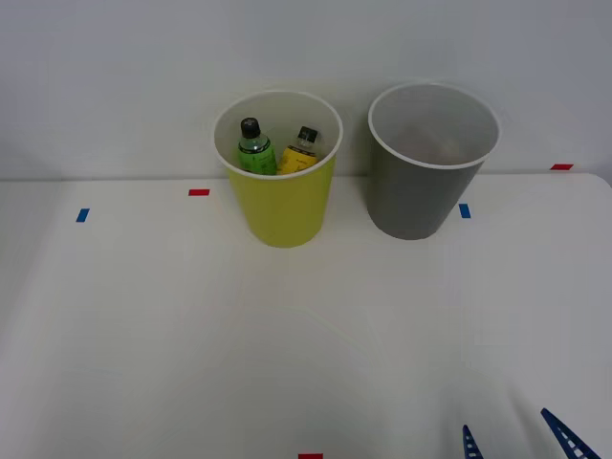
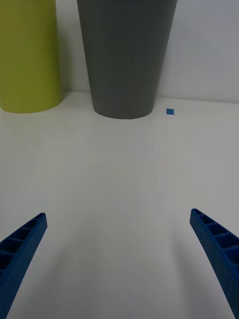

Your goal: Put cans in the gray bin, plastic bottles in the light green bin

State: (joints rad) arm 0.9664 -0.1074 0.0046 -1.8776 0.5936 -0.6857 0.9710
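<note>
A: Where are the bottles (image 1: 277, 148)?

B: Both stand inside the green bin (image 1: 287, 206), black caps up. The green-label one is on the left, the yellow-label one just beside it on the right.

A: And the gray bin (image 1: 416, 196)?

B: To the right of the green bin, near it but not touching, both at the far side of the table (image 1: 143, 335) by the wall. There may be something pale at its bottom, but I can't tell what.

A: The gripper (image 1: 521, 440)?

B: Low at the near right of the table, well apart from the bins. Its two blue fingers (image 2: 22, 246) are spread wide with nothing between them, over bare table.

A: Anything else?

B: Small blue tape (image 2: 170, 111) just beside the gray bin's base, and red tape (image 1: 199, 192) left of the green bin.
</note>
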